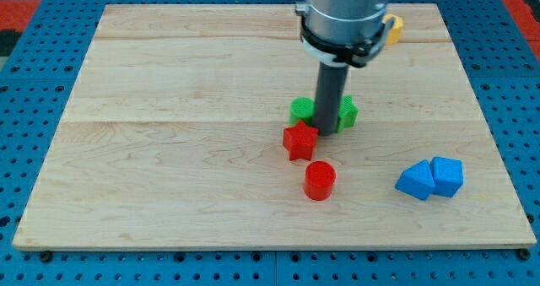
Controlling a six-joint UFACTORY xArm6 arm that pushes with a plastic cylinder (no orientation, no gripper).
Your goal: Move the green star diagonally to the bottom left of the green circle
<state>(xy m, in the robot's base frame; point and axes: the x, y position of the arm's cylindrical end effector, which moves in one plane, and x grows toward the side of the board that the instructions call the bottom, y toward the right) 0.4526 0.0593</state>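
Note:
My tip (327,132) rests on the wooden board (169,151) between two green blocks. The green block on the left (300,110) looks round, so I take it for the green circle. The green block on the right (347,112) has points, so I take it for the green star. The rod hides part of both. A red star (299,141) lies just to the view's left and below my tip, touching or nearly touching it. A red cylinder (320,180) lies below the red star.
Two blue blocks (414,180) (447,176) sit side by side, touching, at the view's lower right. A yellow block (393,28) shows partly behind the arm's body near the board's top edge. The board rests on a blue pegboard surface (34,109).

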